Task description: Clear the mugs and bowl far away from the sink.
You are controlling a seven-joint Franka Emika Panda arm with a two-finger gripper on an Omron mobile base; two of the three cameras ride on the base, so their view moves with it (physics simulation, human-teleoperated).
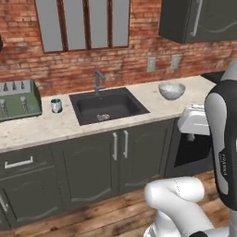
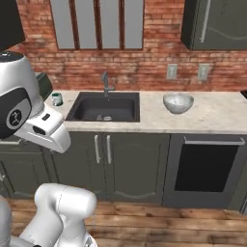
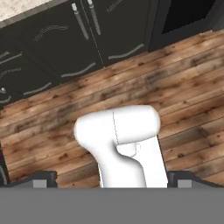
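The dark sink (image 1: 109,105) (image 2: 104,107) is set in the pale stone counter, with its grey tap (image 1: 98,82) (image 2: 106,82) at the back. A white mug with a teal lining (image 1: 56,105) (image 2: 57,99) stands upright just left of the basin. The speckled bowl (image 1: 171,90) (image 2: 178,102) rests on the counter to the sink's right. The dark maroon mug is out of view. My gripper (image 3: 113,181) is held well in front of the counter and points down at the wooden floor. Its fingertips (image 3: 43,179) stand wide apart, open, with nothing held.
A green toaster (image 1: 18,99) sits at the counter's left end. Below the counter are dark cabinet doors (image 1: 119,157) (image 2: 101,159) and an oven (image 1: 192,152) (image 2: 205,166). A wall cabinet (image 1: 199,18) hangs upper right. Wooden floor (image 3: 52,113) lies under the hand.
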